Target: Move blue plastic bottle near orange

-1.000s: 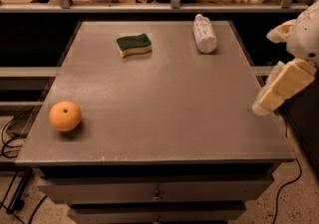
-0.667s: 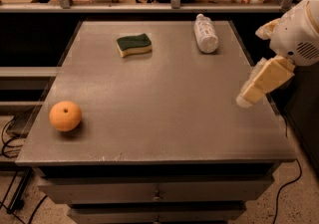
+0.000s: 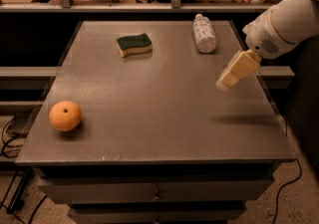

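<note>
Desk: big grey slab with drawers under the near edge. Three things sit on it, spread well apart, with a wide bare middle between them.

Arm: white and bulky, reaching in over the desk's right edge from the far right side.

Tool: there it is at the arm's end, tan, tilted down and to the left. It hangs above the right edge about halfway along, its shadow on the desk beneath. Spread or closed? Spread wide. It is clear of everything, so my read is that we're in the approach and the pick-up is not yet begun.

Blue plastic bottle: lying on its side near the far right corner, white cap pointing at the far edge, nothing touching it. It's just beyond the tool, toward the far edge. The next move, I'd say, calls for swinging over it and coming down across the body, not along it. A round bottle lying flat could roll off a sloppy grip.

Sponge: green over yellow, by the far edge, left of the middle. It is not part of the job and sits off the straight line to the fruit.

Orange: way over by the left edge, close to the near left corner. That's the target, so after the lift comes a long diagonal carry right across the desk, with a set-down just beside it and no nudging.
</note>
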